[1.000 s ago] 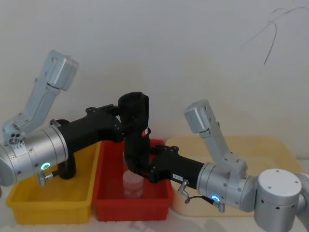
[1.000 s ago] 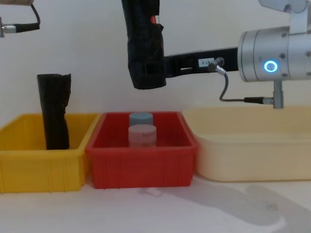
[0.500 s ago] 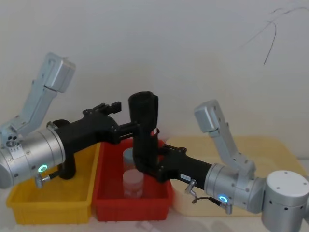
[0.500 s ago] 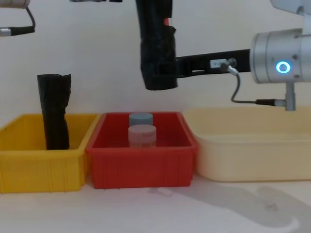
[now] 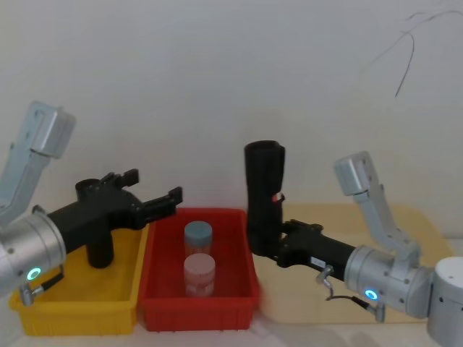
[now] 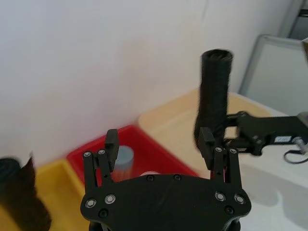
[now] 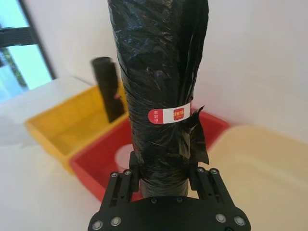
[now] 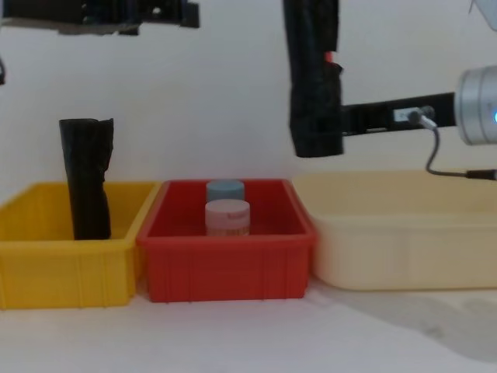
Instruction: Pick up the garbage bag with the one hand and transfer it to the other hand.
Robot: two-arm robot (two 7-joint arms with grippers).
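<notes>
Head view: left gripper point(image 5: 152, 188) has let go and pulled back over the yellow bin point(image 5: 72, 314), fingers spread wide, nothing in them. Right gripper point(image 5: 266, 249) alone now clamps the lower end of the garbage bag point(image 5: 264, 188), its fingers pressed on both sides in the right wrist view. Bag is upright and airborne, shifted from above the red bin point(image 5: 199, 307) toward the near edge of the cream tray point(image 5: 311, 213); a second ago both grippers had it. Handover looks complete, likely only lowering the bag into the cream tray and releasing it remains. Plain black roll point(image 8: 87, 179) stands in the yellow bin.
</notes>
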